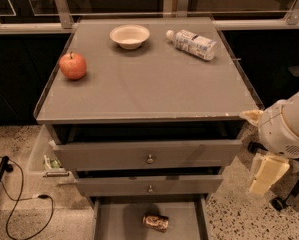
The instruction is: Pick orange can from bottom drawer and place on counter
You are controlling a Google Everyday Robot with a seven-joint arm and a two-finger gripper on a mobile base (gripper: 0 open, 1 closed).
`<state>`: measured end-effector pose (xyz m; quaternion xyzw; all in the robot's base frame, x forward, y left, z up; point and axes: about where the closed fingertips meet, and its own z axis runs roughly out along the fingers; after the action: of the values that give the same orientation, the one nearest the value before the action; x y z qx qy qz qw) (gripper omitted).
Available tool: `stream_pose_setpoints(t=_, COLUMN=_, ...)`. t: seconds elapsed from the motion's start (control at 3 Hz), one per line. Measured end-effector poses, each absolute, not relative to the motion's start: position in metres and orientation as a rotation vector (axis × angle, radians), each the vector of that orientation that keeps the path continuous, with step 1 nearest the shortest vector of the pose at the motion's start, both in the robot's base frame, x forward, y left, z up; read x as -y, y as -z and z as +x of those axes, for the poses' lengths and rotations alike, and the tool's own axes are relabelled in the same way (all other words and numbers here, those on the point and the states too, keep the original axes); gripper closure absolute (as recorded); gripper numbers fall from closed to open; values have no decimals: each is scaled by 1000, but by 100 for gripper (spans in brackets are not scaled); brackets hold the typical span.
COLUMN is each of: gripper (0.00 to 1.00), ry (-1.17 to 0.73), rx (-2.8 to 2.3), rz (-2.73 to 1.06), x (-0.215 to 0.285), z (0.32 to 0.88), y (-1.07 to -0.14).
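Note:
The orange can (155,222) lies on its side on the grey floor of the open bottom drawer (114,221), near the middle. Above it the counter (144,84) is the flat grey cabinet top with a thin raised rim. My gripper (267,174), a cream-coloured piece under the white round arm joint (288,129), hangs to the right of the cabinet. It is at about counter height, well above and to the right of the can, and it holds nothing that I can see.
A red apple (73,66) sits at the counter's left, a white bowl (129,35) at the back and a white-labelled plastic bottle (191,43) lying at the back right. Two knobbed drawers (149,158) stand slightly open. A black cable (19,204) lies on the floor at left.

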<state>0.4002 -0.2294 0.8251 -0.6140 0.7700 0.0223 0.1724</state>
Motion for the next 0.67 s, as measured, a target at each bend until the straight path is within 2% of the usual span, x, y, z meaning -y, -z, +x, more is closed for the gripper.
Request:
stream_pose_setpoints(t=0.33, gripper=0, ry=-64, rx=-2185, rz=-1742, x=229, z=400, y=-825)
stream_pose_setpoints(t=0.67, gripper=0, ry=-139, rx=-2181, rz=-1784, x=229, z=394, y=-781)
